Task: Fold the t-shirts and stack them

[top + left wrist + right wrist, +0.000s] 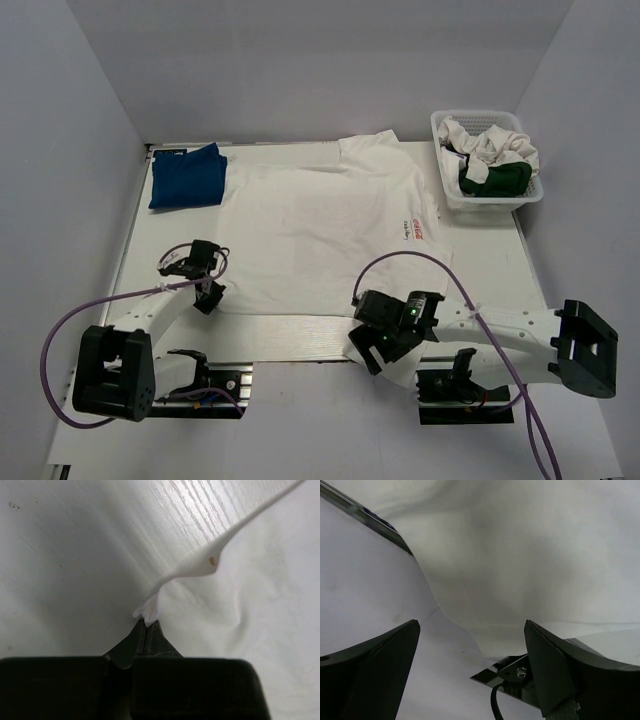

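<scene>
While our L gripper [148, 624] pinches the white t-shirt [320, 225] by its hem corner, the cloth lies flat ahead. Our R gripper [471, 627] gapes over the near sleeve. Next it prob. must clamp there before we fold.

The spread t-shirt [320, 225] was white, with a small red logo [418, 231] toward the bench's right edge and a tiny brown speck [212, 560] on the bench beside its hem. The folded t-shirt [187, 176] at the far left corner was royal blue. The lattice basket [487, 203] at the far right corner was white and held a dark green t-shirt [497, 180] and white cloth [490, 143]. The cables [408, 254] were purple. The bench [75, 540] was white with a faint wood grain.
</scene>
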Controlling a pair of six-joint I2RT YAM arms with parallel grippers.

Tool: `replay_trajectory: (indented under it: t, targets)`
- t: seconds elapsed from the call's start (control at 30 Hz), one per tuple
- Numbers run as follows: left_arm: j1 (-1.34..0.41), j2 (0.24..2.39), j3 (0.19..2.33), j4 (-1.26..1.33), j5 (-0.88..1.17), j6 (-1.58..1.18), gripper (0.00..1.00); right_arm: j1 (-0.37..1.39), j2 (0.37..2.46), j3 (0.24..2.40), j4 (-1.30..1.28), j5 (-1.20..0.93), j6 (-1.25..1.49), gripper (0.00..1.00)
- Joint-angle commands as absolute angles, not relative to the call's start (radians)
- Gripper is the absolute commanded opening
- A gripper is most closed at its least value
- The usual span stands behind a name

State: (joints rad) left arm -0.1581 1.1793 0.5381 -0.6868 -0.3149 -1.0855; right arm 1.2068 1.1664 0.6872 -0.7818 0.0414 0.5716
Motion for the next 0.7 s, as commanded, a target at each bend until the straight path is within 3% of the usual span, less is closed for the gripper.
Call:
replay_trajectory:
  t: [0.0, 0.2, 0.27, 0.3, 0.33, 0.47, 0.67]
  targets:
    - [-0.152, 1.198, 0.515, -0.673, -0.319, -1.091, 0.00, 1.244, 1.186, 0.652, -0.816, 0.029, 0.626, 0.90]
    - [-0.152, 1.138, 0.515, -0.715, -0.339, -1.091, 0.00, 1.296, 1.255, 0.620, -0.733, 0.025, 0.624, 0.90]
    - [-0.152, 1.111, 0.515, -0.715, -0.348, -1.091, 0.00, 1.302, 1.297, 0.612, -0.729, 0.056, 0.620, 0.84]
    - [-0.152, 1.111, 0.515, -0.715, -0.348, -1.091, 0.00, 1.307, 1.321, 0.614, -0.729, 0.072, 0.624, 0.76]
    - [-0.152, 1.101, 0.515, -0.724, -0.348, -1.091, 0.00, 1.307, 1.333, 0.614, -0.732, 0.096, 0.643, 0.55]
    - [-0.152, 1.101, 0.537, -0.733, -0.348, -1.091, 0.00, 1.302, 1.336, 0.665, -0.759, 0.233, 0.733, 0.01]
    - [-0.152, 1.112, 0.583, -0.742, -0.325, -1.072, 0.00, 1.292, 1.266, 0.758, -0.870, 0.504, 0.860, 0.00]
